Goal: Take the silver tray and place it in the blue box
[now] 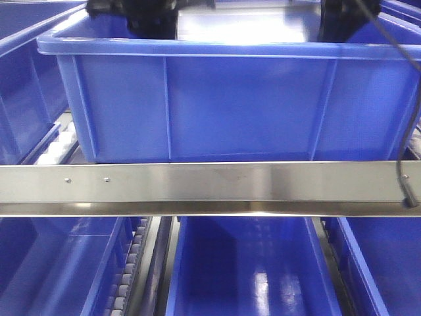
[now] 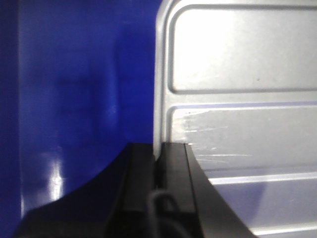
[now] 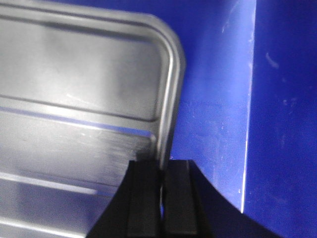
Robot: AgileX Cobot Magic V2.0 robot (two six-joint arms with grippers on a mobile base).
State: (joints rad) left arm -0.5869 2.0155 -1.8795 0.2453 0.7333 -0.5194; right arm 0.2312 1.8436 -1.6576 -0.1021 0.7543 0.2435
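The silver tray (image 1: 245,22) shows just above the rim of the blue box (image 1: 230,108), held between my two arms. In the left wrist view the shiny ribbed tray (image 2: 237,64) hangs over the box's blue floor (image 2: 74,99). My left gripper (image 2: 158,148) is shut on the tray's left rim. In the right wrist view my right gripper (image 3: 161,166) is shut on the right rim of the tray (image 3: 84,84), close to the box's inner wall (image 3: 285,99). Both sets of fingertips are hidden behind the box wall in the front view.
A steel rail (image 1: 197,184) runs across in front of the box. More blue crates sit below it (image 1: 250,270), at the lower left (image 1: 59,270) and at the far left (image 1: 26,79). A black cable (image 1: 409,131) hangs at the right.
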